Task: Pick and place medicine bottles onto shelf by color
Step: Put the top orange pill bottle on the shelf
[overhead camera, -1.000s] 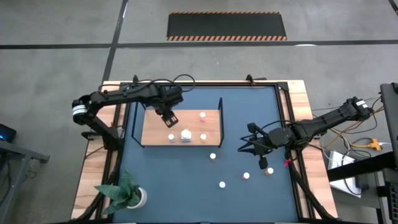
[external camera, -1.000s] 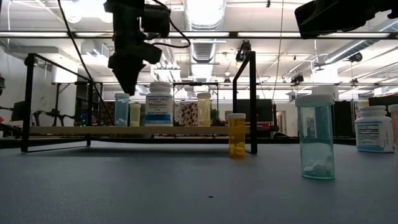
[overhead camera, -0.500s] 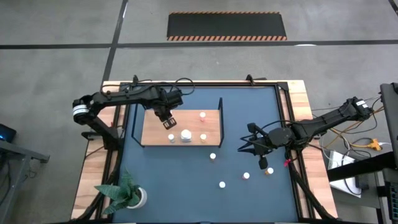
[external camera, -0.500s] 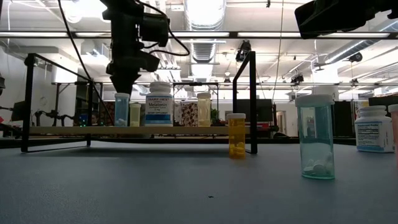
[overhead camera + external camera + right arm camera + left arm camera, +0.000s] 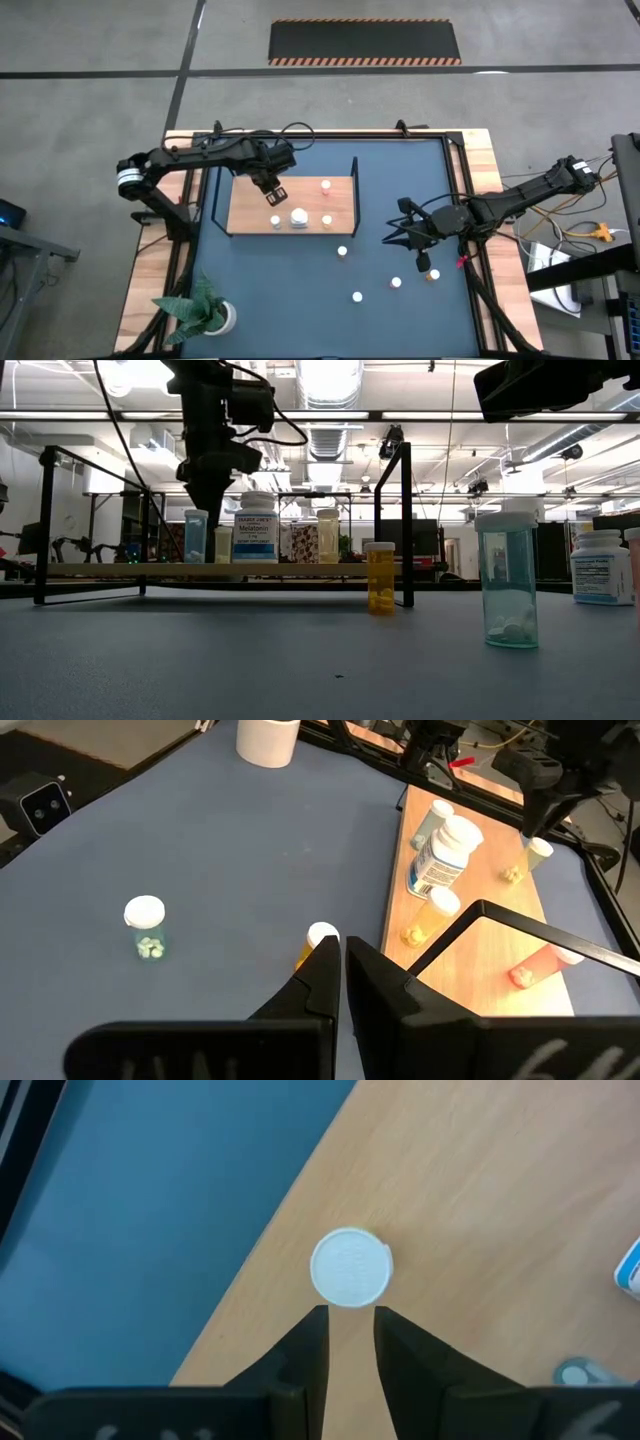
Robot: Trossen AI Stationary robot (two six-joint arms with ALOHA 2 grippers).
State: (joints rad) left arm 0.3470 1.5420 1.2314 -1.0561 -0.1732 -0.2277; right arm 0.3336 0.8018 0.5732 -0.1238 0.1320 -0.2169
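Shelf lying flat toward counter far-left corner, five bottles on it: white-capped bottle at near edge, big white bottle just beside, two more toward right end, another under left pincer. Left pincer above shelf over white-capped bottle, fingers narrowly parted, pinching nothing. Right pincer pressed together, empty, hovering near counter right edge. Loose bottles on counter's near-right part: white-capped, orange, another white, yellow. Plant pot at near-left corner.
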